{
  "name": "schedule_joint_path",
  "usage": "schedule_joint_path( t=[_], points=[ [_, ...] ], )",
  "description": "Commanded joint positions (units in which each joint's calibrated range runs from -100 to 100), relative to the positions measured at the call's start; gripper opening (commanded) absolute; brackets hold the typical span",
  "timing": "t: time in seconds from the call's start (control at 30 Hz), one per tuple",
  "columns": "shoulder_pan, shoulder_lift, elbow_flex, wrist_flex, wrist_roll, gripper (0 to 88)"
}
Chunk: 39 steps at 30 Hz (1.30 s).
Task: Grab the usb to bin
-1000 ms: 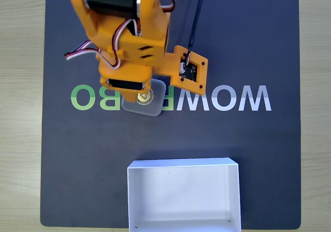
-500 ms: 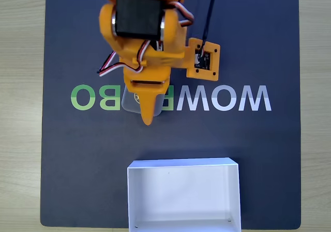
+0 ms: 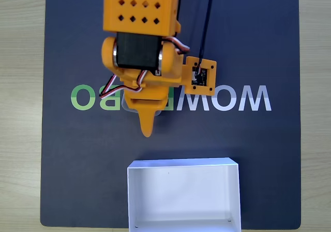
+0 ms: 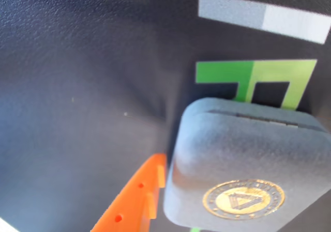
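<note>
In the wrist view the usb [image 4: 243, 183] is seen pressed against an orange finger [image 4: 137, 201] along its left edge, though a grasp cannot be confirmed. In the fixed view the gripper [image 3: 147, 124] is poised over the dark mat [image 3: 269, 154]. A bare strip of mat lies between the fingertip and the near wall of the bin [image 3: 183, 163].

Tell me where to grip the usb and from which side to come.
Grip the usb across two opposite flat edges, coming straight down from above. It lies flat on the dark mat with its emblem up, so only the thin sides offer purchase. One orange finger already sits against its left edge in the wrist view.
</note>
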Motion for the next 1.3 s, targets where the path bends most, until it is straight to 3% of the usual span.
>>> schedule_joint_path(
  t=[0.0, 0.5, 0.6, 0.87, 1.27],
  points=[
    [1.01, 0.93, -3.12, -0.33, -0.07, 47.7],
    [1.10, 4.92, -3.48, 0.02, 0.03, 46.7],
    [1.10, 4.83, -3.48, -0.24, 0.03, 38.5],
    [1.10, 4.49, -3.48, -0.41, 0.24, 1.1],
    [0.25, -8.56, -6.19, -0.67, 0.40, 1.2]
  ],
)
